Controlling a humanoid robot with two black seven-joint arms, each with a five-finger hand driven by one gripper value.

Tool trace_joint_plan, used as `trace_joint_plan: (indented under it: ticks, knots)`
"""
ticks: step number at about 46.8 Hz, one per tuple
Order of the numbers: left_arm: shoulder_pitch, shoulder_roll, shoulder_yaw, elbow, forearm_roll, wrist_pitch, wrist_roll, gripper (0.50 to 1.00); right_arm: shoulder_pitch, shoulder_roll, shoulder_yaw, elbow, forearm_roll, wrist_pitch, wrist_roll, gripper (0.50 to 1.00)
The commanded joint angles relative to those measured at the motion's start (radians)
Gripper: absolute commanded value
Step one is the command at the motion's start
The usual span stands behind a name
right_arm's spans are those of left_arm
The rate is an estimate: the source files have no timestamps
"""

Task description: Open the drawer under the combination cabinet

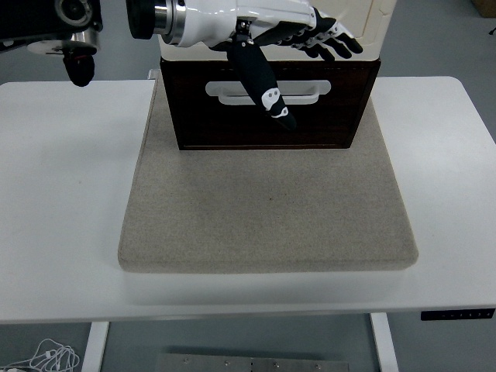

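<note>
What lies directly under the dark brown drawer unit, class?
The drawer unit stands on a grey felt mat, which lies on the white table. The left hand hangs in front, fingers spread. What the mat covers is hidden.

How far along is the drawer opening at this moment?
Nothing looks done yet: the dark drawer sits flush under the cream cabinet on the grey mat. In hand: the left robot hand hovers open in front of the cabinet, thumb hanging across the white handle, not gripping it. Left: grasp the handle and pull.
</note>
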Motion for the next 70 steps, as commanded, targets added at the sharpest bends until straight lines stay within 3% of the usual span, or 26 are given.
trace_joint_plan:
  ticks: [1,12,24,32,40,51,59,70]
  knots:
    - [-0.004,-0.022,0.002,0.002,0.006,0.001,0.035,1.0,0.0,0.0,0.0,0.001,0.0,0.0,0.0,0.926]
    - [0.015,-0.083,0.002,0.009,-0.017,0.003,0.222,1.0,0.0,0.0,0.0,0.0,0.0,0.0,0.0,0.926]
    - [0.036,-0.12,0.002,0.078,-0.026,0.057,0.356,1.0,0.0,0.0,0.0,0.0,0.0,0.0,0.0,0.926]
    - [0.036,-0.12,0.004,0.092,-0.026,0.057,0.382,1.0,0.0,0.0,0.0,0.0,0.0,0.0,0.0,0.926]
    - [0.031,-0.117,0.004,0.1,-0.027,0.048,0.443,1.0,0.0,0.0,0.0,0.0,0.0,0.0,0.0,0.926]
    - [0.041,-0.12,0.004,0.152,-0.059,0.032,0.474,1.0,0.0,0.0,0.0,0.0,0.0,0.0,0.0,0.926]
    - [0.059,-0.137,0.004,0.198,-0.064,-0.026,0.476,1.0,0.0,0.0,0.0,0.0,0.0,0.0,0.0,0.926]
    - [0.087,-0.152,0.004,0.229,-0.064,-0.026,0.474,1.0,0.0,0.0,0.0,0.0,0.0,0.0,0.0,0.926]
